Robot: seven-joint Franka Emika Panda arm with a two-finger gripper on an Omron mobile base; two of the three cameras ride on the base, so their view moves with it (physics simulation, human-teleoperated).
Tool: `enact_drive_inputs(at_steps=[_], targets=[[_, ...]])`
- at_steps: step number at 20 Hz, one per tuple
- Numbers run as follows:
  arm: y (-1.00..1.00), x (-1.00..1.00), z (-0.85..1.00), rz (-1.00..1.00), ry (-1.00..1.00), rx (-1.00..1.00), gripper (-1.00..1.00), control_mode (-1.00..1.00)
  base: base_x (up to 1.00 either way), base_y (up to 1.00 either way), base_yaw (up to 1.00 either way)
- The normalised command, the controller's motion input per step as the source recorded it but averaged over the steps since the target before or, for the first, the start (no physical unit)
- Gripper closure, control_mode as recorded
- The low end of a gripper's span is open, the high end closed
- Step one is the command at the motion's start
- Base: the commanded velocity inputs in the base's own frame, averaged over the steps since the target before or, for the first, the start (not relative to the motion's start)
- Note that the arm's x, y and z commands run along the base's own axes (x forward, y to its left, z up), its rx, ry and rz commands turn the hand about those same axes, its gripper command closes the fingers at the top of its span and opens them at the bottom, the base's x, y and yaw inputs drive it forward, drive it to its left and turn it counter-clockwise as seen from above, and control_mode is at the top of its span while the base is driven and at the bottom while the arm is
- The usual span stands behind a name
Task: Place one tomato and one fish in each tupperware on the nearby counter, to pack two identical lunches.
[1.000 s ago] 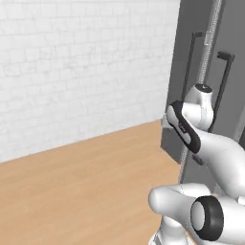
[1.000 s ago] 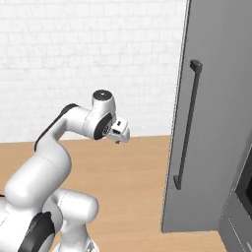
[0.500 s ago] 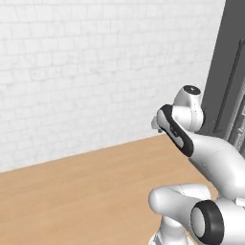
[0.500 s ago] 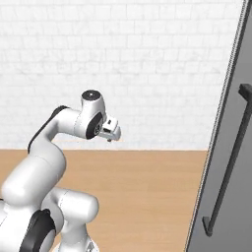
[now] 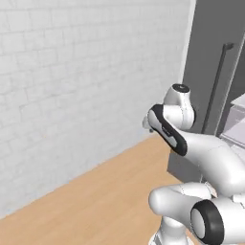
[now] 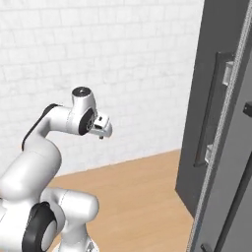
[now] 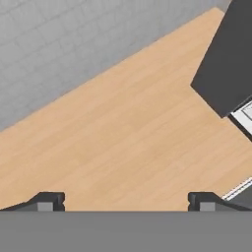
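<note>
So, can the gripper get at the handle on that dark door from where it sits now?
Probably not yet. The gripper hangs open over bare wooden floor, well short of the dark door; its handle stands off to the side. Nothing blocks the way.

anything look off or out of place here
Nothing stands out. The tall dark grey fridge door stands ajar beside the white brick wall, the light wooden floor looks bare, and the open gripper holds nothing.
</note>
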Motion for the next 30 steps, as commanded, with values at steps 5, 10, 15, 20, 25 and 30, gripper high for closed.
enact_drive_inputs(at_steps=[5, 10, 15, 20, 25, 30], targets=[[0.00, 0.00, 0.00, 0.00, 0.00, 0.00, -1.00, 1.00, 0.69, 0.57, -0.90], [0.00, 0.00, 0.00, 0.00, 0.00, 0.00, -1.00, 1.00, 0.57, 0.55, -0.91], [0.00, 0.00, 0.00, 0.00, 0.00, 0.00, -1.00, 1.00, 0.16, 0.45, -0.93], [0.00, 0.00, 0.00, 0.00, 0.00, 0.00, -1.00, 1.00, 0.03, -0.05, -0.76], [0.00, 0.00, 0.00, 0.00, 0.00, 0.00, -1.00, 1.00, 0.36, 0.33, -0.05], [0.00, 0.00, 0.00, 0.00, 0.00, 0.00, -1.00, 1.00, 0.64, 0.53, 0.00]])
